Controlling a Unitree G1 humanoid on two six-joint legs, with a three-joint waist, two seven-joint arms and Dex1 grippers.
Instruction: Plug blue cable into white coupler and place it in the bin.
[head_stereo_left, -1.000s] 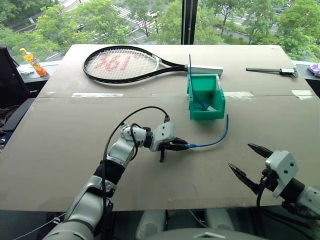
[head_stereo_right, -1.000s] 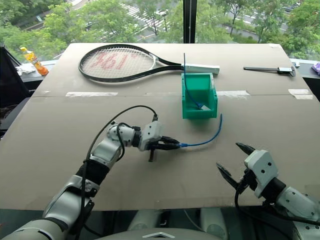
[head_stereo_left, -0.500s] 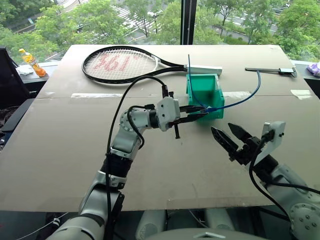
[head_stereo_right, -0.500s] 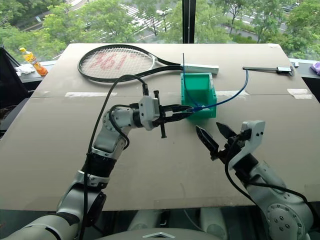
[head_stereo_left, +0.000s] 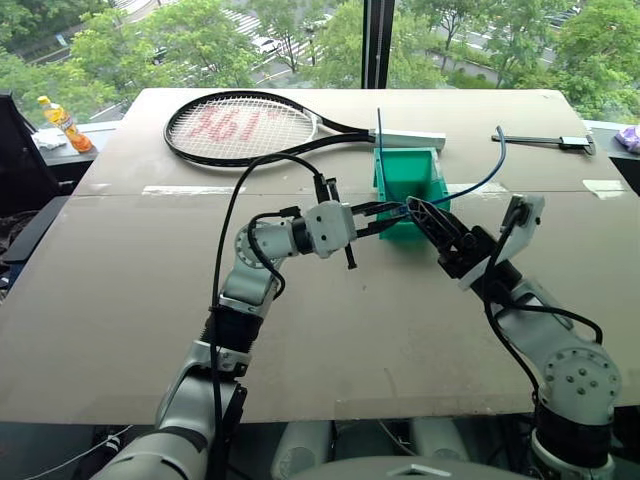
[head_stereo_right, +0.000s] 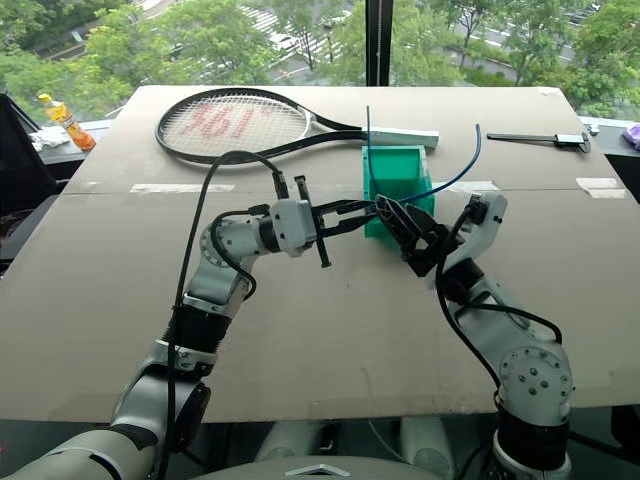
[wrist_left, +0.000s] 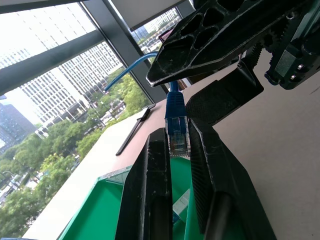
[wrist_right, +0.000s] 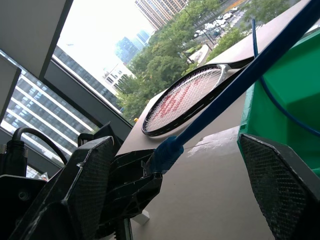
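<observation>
The left gripper (head_stereo_left: 392, 210), just above the middle of the left eye view, is clamped on the blue cable (head_stereo_left: 470, 187); in the left wrist view its two black fingers (wrist_left: 150, 190) pinch the clear plug and blue boot of that cable (wrist_left: 176, 125) between them. The right gripper (head_stereo_left: 432, 222) sits immediately to the right of it in the head view, its fingers spread wide with one finger on either side of the cable near the left gripper's tips, holding nothing; in the right wrist view its textured pads (wrist_right: 92, 185) stand well apart with the blue line running between them. From the pinched plug the cable rises in a curve toward the upper right of the left eye view, its free end hanging above the table (head_stereo_left: 120, 290). Directly behind both grippers stands the bin (head_stereo_left: 410, 180), centre-upper in the frame, with another thin blue cable (head_stereo_left: 380, 135) sticking up straight from its rear left corner. The white coupler may be lying inside the bin, but the grippers hide that spot and I cannot tell. Behind the bin lies a tennis racket (head_stereo_left: 240, 127), its head toward the upper left, and a bottle (head_stereo_left: 66, 123) stands at the far left edge.
</observation>
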